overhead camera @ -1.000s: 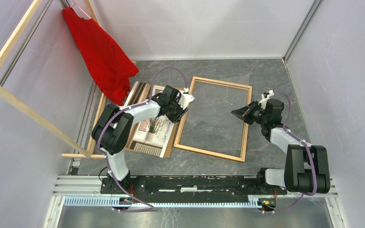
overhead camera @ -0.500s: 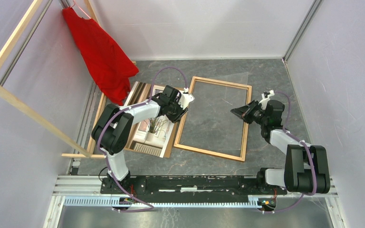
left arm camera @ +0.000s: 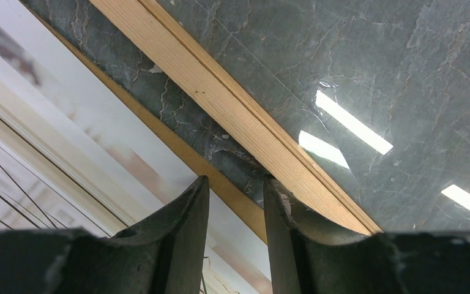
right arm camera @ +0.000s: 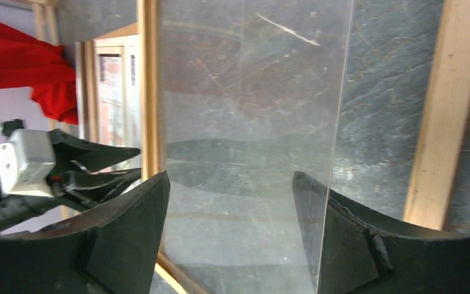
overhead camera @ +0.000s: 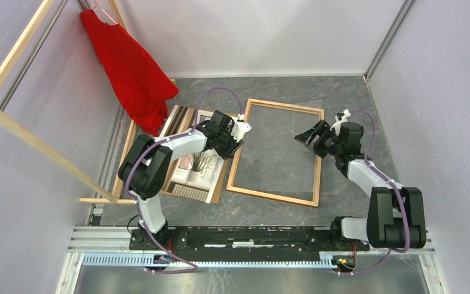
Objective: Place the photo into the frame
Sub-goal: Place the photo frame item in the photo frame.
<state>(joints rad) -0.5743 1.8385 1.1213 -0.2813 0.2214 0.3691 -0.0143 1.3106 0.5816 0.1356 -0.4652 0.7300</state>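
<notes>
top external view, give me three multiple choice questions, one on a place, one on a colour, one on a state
1. Where does the glossy photo of a green potted plant lie relative to the thin orange-brown wooden frame?
A) inside it
B) left of it, outside
C) right of it

2. What colour is the cloth hanging on the pale wooden slat rack?
A) red
B) blue
C) white

3. How do the right gripper jaws stand?
A) shut on the cloth
B) shut on the photo
C) open

1 B, the print lies beside the frame's left rail.
2 A, the cloth is bright red.
3 C, a wide gap shows between the jaws.
</notes>
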